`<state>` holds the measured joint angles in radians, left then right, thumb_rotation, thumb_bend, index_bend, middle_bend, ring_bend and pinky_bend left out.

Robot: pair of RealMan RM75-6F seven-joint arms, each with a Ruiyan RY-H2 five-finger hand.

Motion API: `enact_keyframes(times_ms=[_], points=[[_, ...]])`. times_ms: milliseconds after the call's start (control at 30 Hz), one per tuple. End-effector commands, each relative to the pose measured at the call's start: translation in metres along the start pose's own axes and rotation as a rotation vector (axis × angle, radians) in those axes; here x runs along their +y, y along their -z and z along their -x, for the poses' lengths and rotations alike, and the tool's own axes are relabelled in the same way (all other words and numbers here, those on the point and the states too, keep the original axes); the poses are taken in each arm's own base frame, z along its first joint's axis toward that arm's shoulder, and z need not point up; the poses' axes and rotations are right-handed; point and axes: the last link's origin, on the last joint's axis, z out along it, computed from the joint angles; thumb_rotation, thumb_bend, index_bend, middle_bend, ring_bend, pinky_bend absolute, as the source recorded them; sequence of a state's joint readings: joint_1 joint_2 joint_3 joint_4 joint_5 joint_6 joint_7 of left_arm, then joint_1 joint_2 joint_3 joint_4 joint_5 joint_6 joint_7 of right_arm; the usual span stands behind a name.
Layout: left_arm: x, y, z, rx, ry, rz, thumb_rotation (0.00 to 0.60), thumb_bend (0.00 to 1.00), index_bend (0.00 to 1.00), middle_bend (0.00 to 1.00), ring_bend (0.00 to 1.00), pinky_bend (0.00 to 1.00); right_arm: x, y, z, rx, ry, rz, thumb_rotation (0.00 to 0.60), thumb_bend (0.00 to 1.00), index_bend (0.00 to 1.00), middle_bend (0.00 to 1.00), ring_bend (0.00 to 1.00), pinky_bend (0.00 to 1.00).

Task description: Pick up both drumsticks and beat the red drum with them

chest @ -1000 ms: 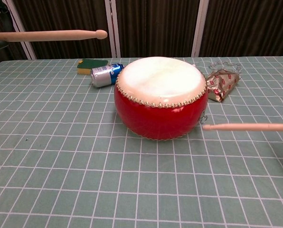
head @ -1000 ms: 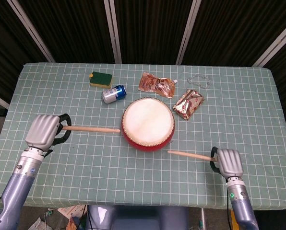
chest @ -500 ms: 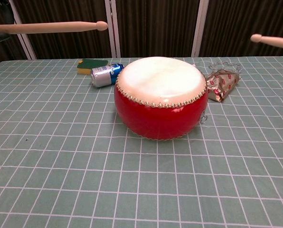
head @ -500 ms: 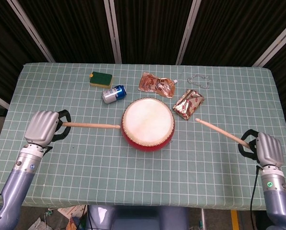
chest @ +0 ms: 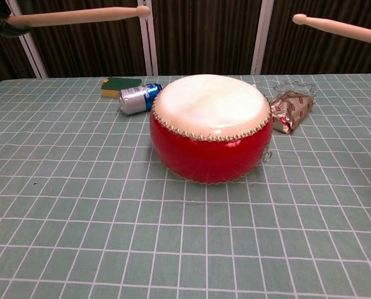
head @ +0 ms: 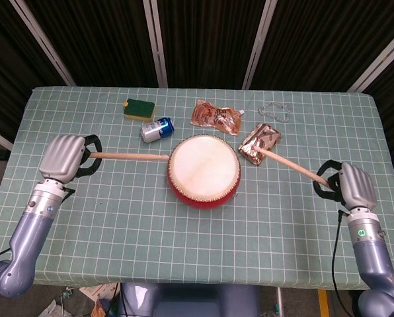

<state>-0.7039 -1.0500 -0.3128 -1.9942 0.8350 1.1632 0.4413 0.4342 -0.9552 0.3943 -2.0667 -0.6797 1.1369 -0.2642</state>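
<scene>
The red drum (head: 203, 170) (chest: 210, 128) with its white skin stands at the table's middle. My left hand (head: 65, 157) grips a wooden drumstick (head: 127, 156) (chest: 79, 16) held level in the air, its tip just left of the drum's rim. My right hand (head: 354, 185) grips the other drumstick (head: 291, 166) (chest: 338, 25), raised and slanting toward the drum, tip over the silver snack packet. In the chest view the sticks show, high above the drum, with a dark part of my left hand at the top-left corner; my right hand lies outside that frame.
Behind the drum lie a blue soda can (head: 157, 129) (chest: 136, 98), a green-and-yellow sponge (head: 139, 108), an orange snack pouch (head: 215, 116), a silver-red snack packet (head: 260, 143) (chest: 290, 111) and a thin chain (head: 274, 110). The checked cloth (head: 118, 224) ends at the table's edges.
The right hand raised its stick from low above the table, swung out right, then brought it inward and higher. The left stick rose and its tip moved closer to the drum.
</scene>
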Motion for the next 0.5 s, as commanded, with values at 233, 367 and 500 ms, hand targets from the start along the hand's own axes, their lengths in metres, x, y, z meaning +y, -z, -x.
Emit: enact_keyframes(times_ms=[233, 367, 500], points=[[0.004, -0.031, -0.017, 0.01, 0.041, -0.009, 0.6, 0.58, 0.79, 1.0, 1.0, 1.0, -0.041, -0.012, 0.03, -0.07, 0.032, -0.055, 0.6, 0.59, 0.97, 1.0, 1.0, 1.0], [0.003, -0.036, -0.016, -0.003, 0.028, -0.004, 0.6, 0.58, 0.79, 1.0, 1.0, 1.0, -0.05, -0.017, 0.041, -0.075, 0.069, -0.065, 0.6, 0.59, 0.97, 1.0, 1.0, 1.0], [0.003, -0.039, -0.017, -0.002, 0.026, 0.005, 0.6, 0.58, 0.79, 1.0, 1.0, 1.0, -0.054, -0.023, 0.042, -0.057, 0.048, -0.049, 0.6, 0.59, 0.97, 1.0, 1.0, 1.0]])
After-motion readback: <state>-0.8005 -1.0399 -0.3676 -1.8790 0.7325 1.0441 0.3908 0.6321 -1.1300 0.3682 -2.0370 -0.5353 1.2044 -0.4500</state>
